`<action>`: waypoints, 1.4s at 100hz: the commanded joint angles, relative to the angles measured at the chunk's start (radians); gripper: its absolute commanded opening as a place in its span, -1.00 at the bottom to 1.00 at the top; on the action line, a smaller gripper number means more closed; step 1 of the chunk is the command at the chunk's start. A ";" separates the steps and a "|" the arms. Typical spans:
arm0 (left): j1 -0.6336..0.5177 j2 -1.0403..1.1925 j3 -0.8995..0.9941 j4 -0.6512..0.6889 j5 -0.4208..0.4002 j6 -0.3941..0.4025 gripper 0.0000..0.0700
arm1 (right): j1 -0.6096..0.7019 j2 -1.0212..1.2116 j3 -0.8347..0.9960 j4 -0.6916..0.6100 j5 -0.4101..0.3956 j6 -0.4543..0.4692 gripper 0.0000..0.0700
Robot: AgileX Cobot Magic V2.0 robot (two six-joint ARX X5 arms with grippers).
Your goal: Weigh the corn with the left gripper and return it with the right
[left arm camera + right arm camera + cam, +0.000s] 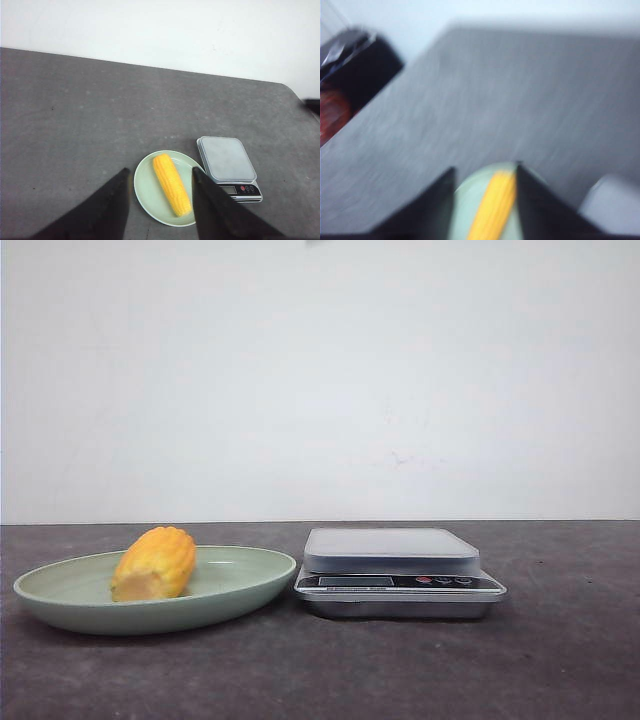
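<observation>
The yellow-orange corn (155, 563) lies on a pale green plate (230, 585) at the left of the table. A grey kitchen scale (395, 568) stands just right of the plate, nothing on its platform. Neither gripper shows in the front view. In the left wrist view my left gripper (160, 172) is open and high above the corn (172, 184), the plate (147, 187) and the scale (227, 161). In the blurred right wrist view my right gripper (485, 169) is open above the corn (495, 202) on the plate (467, 200).
The dark grey table (560, 660) runs to a white wall behind. In the right wrist view a dark object with red (345, 85) sits off the table's edge, and the scale's pale corner (612, 205) shows beside the plate.
</observation>
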 commanded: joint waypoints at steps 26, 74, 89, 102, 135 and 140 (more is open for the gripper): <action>-0.007 0.010 0.015 -0.029 -0.013 0.000 -0.47 | 0.082 -0.275 0.011 -0.163 0.180 -0.246 -1.00; -0.007 0.010 0.016 -0.023 -0.012 -0.002 -0.46 | 0.082 -0.375 0.011 -0.202 0.219 -0.198 -1.00; -0.007 0.010 0.016 -0.023 -0.012 -0.002 -0.46 | 0.082 -0.363 0.011 -0.200 0.222 -0.199 -1.00; -0.007 0.010 0.016 -0.023 -0.012 -0.002 -0.46 | 0.082 -0.364 0.011 -0.200 0.222 -0.199 -1.00; -0.007 0.010 0.016 -0.023 -0.012 -0.002 -0.46 | 0.084 -0.369 0.010 -0.200 0.222 -0.199 -1.00; -0.007 0.010 0.016 -0.023 -0.012 -0.002 -0.46 | 0.077 -0.375 0.010 -0.208 0.235 -0.192 -1.00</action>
